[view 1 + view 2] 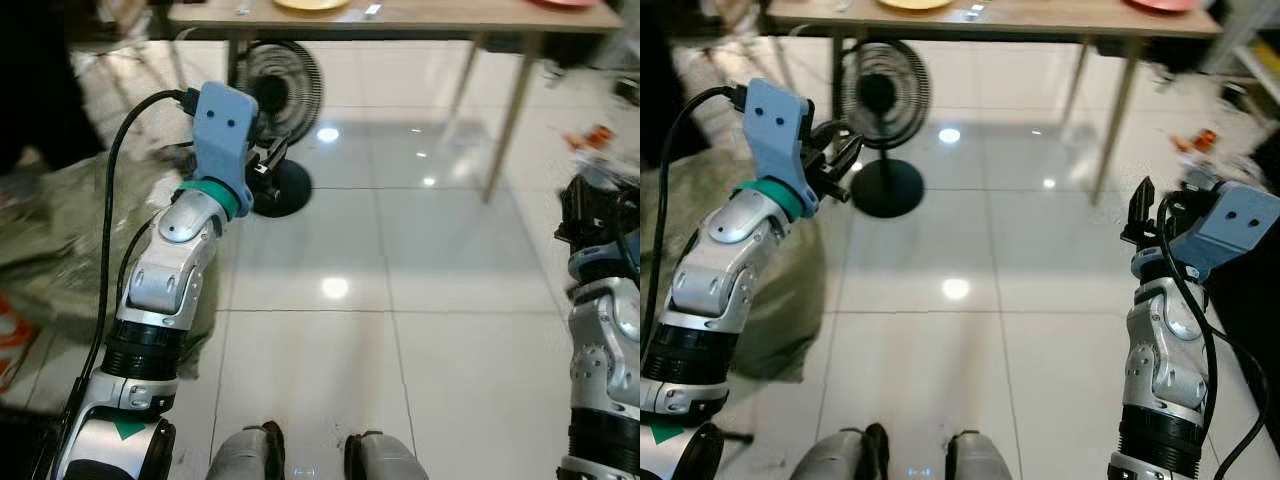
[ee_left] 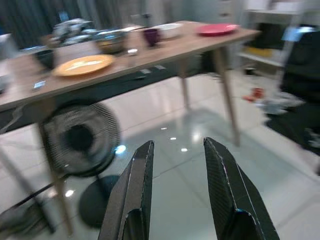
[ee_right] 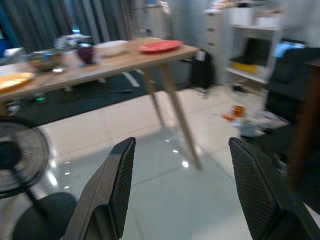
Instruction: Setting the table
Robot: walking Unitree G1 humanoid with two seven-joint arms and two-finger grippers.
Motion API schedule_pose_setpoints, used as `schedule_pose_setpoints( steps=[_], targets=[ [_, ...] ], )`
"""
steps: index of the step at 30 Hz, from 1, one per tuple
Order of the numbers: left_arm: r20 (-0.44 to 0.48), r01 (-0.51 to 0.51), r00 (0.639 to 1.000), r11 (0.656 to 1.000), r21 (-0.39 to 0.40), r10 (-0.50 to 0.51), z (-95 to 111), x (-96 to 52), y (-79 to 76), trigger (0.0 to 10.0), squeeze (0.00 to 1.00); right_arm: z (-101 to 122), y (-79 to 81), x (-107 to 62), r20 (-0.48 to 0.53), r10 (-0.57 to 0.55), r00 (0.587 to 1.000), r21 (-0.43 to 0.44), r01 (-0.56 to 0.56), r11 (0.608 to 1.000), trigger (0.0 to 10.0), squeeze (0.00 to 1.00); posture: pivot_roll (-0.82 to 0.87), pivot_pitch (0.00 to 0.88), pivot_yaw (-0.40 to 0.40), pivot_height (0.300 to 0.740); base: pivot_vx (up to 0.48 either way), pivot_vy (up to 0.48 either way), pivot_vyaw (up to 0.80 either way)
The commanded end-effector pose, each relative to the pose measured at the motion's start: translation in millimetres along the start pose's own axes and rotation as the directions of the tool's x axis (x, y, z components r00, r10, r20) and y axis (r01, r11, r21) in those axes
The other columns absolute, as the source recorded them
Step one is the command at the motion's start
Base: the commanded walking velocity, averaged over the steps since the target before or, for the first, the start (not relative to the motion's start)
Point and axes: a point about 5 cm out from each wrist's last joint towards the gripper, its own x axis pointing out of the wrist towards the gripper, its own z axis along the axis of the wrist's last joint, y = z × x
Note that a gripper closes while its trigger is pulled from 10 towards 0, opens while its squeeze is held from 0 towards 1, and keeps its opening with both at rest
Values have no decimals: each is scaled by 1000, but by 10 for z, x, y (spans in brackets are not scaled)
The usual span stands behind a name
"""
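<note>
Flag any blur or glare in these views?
Eye views: background slightly blurred, with ceiling-light glare spots on the glossy floor beyond the fan. Left wrist view: background motion-blurred, table soft, left gripper crisp. Right wrist view: similar blur, right gripper crisp.

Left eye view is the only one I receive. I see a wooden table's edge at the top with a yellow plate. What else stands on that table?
Observer: In the left wrist view, a red plate lies near the table's far end.
Operator: Anything between the two plates?
Observer: Yes, a dark purple cup stands beside a white bowl.
Operator: Is my right gripper open? I see only that arm's side.
Observer: The right gripper is open, holding nothing, pointed toward the table.
Operator: And the left?
Observer: The left gripper is open too, short of the floor fan.
</note>
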Motion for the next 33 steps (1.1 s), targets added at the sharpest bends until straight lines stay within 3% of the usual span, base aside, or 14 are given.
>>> schedule_pose_setpoints(
  steps=[1,33],
  targets=[
    [-11,13,1000,1000,-4,-13,-17,6,-33,10000,0,-38,-24,-22,-20,-13,1000,0,13,1000,10000,0,-23,45,78,740,0,0,-800],
    [-40,-32,999,999,11,32,-93,0,-7,10000,0,-58,-14,-7,-28,-3,1000,-4,3,1000,10000,0,-19,50,75,740,0,0,-800]
  ],
)
